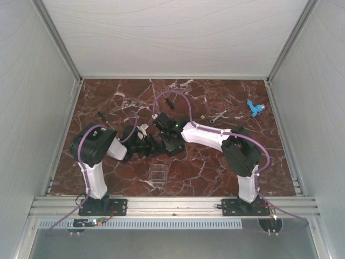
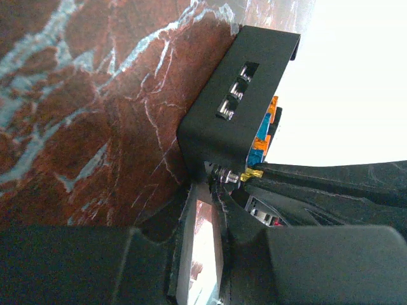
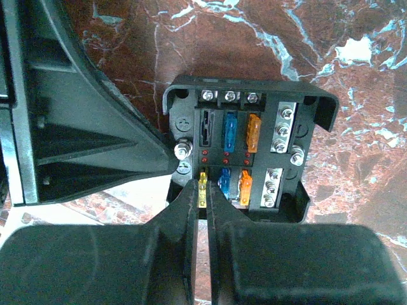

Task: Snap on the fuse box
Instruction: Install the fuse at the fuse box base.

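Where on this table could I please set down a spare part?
The table is bare right of the right arm, nearer than the blue part, and in the far-left corner beyond the screwdriver. Crowded mid-table: left gripper and right gripper meet at the fuse box.

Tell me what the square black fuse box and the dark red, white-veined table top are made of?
Square black fuse box: probably matte plastic, dull with moulded rounded edges. Dark red, white-veined table top: looks like polished marble, maybe only a printed imitation.

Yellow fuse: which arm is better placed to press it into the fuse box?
Right: the right gripper is shut on the yellow fuse at the fuse box; the left gripper holds the box's side.
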`<state>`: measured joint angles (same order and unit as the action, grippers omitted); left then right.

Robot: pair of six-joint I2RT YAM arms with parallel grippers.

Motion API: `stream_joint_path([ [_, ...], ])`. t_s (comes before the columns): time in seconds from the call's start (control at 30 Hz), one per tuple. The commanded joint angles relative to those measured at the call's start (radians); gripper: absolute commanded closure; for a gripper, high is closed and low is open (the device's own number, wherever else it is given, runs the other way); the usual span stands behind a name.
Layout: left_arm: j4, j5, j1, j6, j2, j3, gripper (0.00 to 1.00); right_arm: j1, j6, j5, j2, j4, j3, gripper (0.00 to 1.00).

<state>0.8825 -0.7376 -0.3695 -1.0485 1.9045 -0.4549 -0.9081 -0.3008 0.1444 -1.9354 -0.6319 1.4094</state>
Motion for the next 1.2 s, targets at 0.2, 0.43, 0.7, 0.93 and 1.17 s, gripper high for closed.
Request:
stream_joint_path([
  [0.2,-0.021,0.043,-0.022,0.018,0.025,-0.013,0.86,0.006,-0.04,0.019,-0.091,-0.031,-0.018,1.0],
  [0.43,-0.022,0.046,-0.025,0.018,0.025,-0.013,0.86,-0.012,-0.024,0.044,-0.125,-0.048,-0.012,1.0],
  [0.7,-0.022,0.046,-0.029,0.018,0.024,-0.013,0.87,-0.031,-0.005,0.026,0.005,-0.018,-0.016,0.93],
  [0.93,-0.023,0.047,-0.031,0.019,0.015,-0.01,0.87,-0.032,-0.011,0.036,0.041,-0.023,0.007,0.82],
  [1.17,-0.023,0.046,-0.031,0.018,0.013,-0.01,0.87,-0.032,-0.02,0.061,0.064,-0.027,0.003,0.83],
])
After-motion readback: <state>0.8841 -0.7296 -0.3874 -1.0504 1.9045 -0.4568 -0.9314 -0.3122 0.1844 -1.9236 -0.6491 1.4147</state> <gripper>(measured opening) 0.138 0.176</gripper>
